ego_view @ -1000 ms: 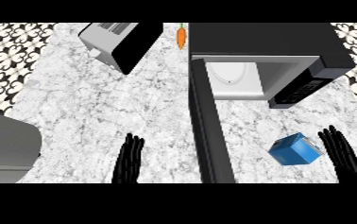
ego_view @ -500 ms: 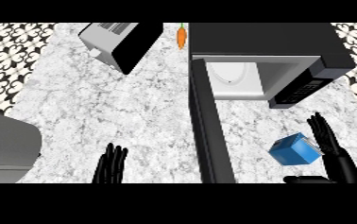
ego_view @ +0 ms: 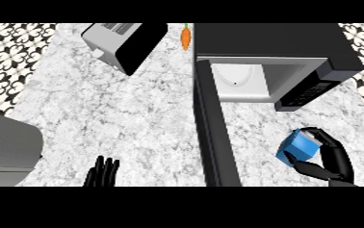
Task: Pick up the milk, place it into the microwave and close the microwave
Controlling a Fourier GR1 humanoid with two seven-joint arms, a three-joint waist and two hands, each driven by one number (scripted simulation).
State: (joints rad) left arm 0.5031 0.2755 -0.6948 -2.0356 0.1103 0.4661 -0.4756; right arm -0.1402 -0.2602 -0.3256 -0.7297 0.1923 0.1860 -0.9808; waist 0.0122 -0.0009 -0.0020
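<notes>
Across the marble counter (ego_view: 121, 111), the biggest thing is the black microwave (ego_view: 270, 39) at the upper right, standing open so that its pale cavity (ego_view: 241, 80) shows. Its door (ego_view: 213, 135) swings out toward the lower edge as a long dark slab, dividing the counter into a wide left part and a narrow right strip. A silver and black toaster (ego_view: 121, 44) sits tilted at the upper left, and a grey rounded object (ego_view: 18, 150) is cut off by the left edge.

On the right strip, just beside the door and below the microwave's control panel, is the milk (ego_view: 298, 147), a blue carton. It is tipped, with its long axis running on a diagonal from lower left to upper right and its lighter top end pointing up and right, toward the microwave.

The right hand (ego_view: 334, 162) comes in from the lower right corner and curls round the carton, fingers over its upper right end and thumb against its lower side.

The left hand (ego_view: 103, 174) shows at the lower edge, fingers straight and pointing up, touching nothing.

A small orange carrot (ego_view: 186, 37) lies by the microwave's top left corner.
</notes>
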